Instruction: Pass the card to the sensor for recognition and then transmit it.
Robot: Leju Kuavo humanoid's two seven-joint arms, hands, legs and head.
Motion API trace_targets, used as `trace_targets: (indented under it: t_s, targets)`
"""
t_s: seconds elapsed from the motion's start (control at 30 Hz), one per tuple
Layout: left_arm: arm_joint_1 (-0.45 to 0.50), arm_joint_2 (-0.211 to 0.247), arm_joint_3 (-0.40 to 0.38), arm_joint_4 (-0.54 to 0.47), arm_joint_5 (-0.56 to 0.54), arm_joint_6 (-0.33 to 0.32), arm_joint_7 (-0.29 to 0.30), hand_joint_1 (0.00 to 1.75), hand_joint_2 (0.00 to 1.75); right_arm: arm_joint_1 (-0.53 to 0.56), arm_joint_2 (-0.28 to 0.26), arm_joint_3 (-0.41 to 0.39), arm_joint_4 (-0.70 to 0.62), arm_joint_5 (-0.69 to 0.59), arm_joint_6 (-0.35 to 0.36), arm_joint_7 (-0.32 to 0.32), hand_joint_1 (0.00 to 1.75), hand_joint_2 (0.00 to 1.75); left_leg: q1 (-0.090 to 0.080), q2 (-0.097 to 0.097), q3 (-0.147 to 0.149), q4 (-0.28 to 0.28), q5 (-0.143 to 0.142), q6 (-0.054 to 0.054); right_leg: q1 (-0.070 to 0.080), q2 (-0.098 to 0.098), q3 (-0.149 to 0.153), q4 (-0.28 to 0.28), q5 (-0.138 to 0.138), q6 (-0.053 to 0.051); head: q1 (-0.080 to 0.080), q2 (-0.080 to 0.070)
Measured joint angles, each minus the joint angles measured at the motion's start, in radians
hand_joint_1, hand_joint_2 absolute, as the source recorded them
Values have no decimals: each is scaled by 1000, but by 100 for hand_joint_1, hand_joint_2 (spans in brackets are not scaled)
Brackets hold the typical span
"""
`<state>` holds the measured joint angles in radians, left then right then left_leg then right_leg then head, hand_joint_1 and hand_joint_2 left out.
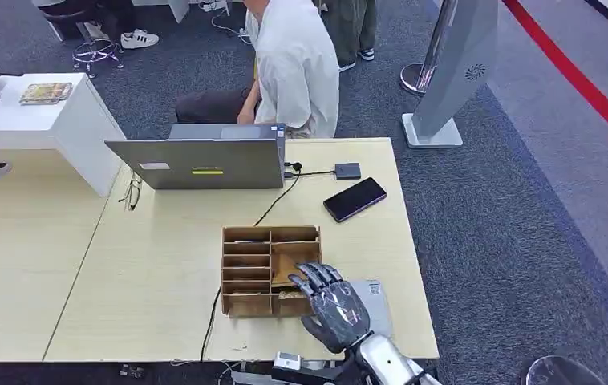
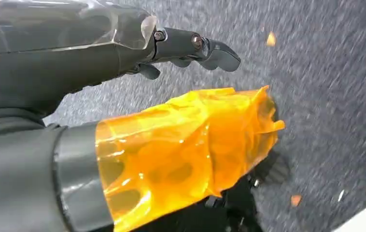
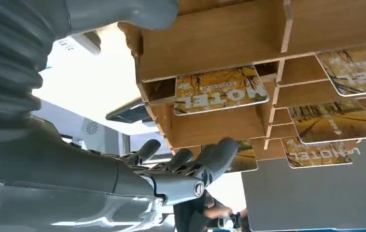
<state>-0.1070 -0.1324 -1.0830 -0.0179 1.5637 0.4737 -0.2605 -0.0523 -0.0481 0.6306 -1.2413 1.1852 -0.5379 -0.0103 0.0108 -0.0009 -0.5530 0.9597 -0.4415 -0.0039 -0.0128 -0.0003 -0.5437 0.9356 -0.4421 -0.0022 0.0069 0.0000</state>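
A wooden card rack (image 1: 257, 269) stands on the light wooden table (image 1: 148, 281) near its front edge. Yellow hotel cards (image 3: 219, 89) lie in its slots. My right hand (image 1: 333, 303) hovers at the rack's right front corner, fingers spread, holding nothing. In the right wrist view its fingers (image 3: 190, 162) sit just in front of the slots, close to one card (image 3: 244, 157). A small dark sensor box (image 1: 347, 170) lies at the table's far right, cabled to the laptop (image 1: 204, 160). My left hand (image 2: 181, 46) hangs over grey carpet with nothing in it.
A black phone (image 1: 354, 199) lies between the rack and the sensor box. A grey pad (image 1: 374, 298) sits under my right hand. A person (image 1: 293, 64) sits behind the laptop. Glasses (image 1: 131, 192) lie left of it. A white counter (image 1: 36, 120) stands at the far left.
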Motion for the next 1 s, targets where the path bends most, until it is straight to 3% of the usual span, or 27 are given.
trace_targets:
  t_s: [0.07,0.1,0.13,0.2,0.27,0.3,0.37,0.4,1.0]
  targets:
    - [-2,9,-5,0,-2,-15,8,0,0,-6,6,0,0,0,2,0,47,175,0,0,0,0,0,0,0,0,0,0,0,0,0,0]
    - [-2,13,-7,0,-2,-19,11,0,0,-11,10,0,1,-1,5,0,33,175,0,0,0,0,0,0,0,0,0,0,0,0,0,0]
    - [-2,16,-10,0,-2,-22,13,0,0,-14,13,0,3,-1,7,0,58,175,0,0,0,0,0,0,0,0,0,0,0,0,0,0]
    - [-2,21,-16,0,-3,-23,15,0,0,-19,16,0,5,-1,8,1,73,175,0,0,0,0,0,0,0,0,0,0,0,0,0,0]
    - [-2,23,-22,0,-3,-23,17,0,0,-23,18,0,6,-1,9,1,72,175,0,0,0,0,0,0,0,0,0,0,0,0,0,0]
    - [-2,24,-22,0,-3,-23,17,0,0,-24,19,0,6,-1,9,1,51,175,0,0,0,0,0,0,0,0,0,0,0,0,0,0]
    - [-2,26,-23,0,-4,-23,17,0,0,-28,20,0,6,-1,10,1,79,175,0,0,0,0,0,0,0,0,0,0,0,0,0,0]
    - [-2,26,-24,0,-4,-23,17,0,0,-29,21,0,6,-1,10,1,110,175,0,0,0,0,0,0,0,0,0,0,0,0,0,0]
    - [-2,27,-32,0,-3,-23,17,0,0,-45,29,0,21,-2,14,2,115,175,0,0,0,0,0,0,0,0,0,0,0,0,0,0]
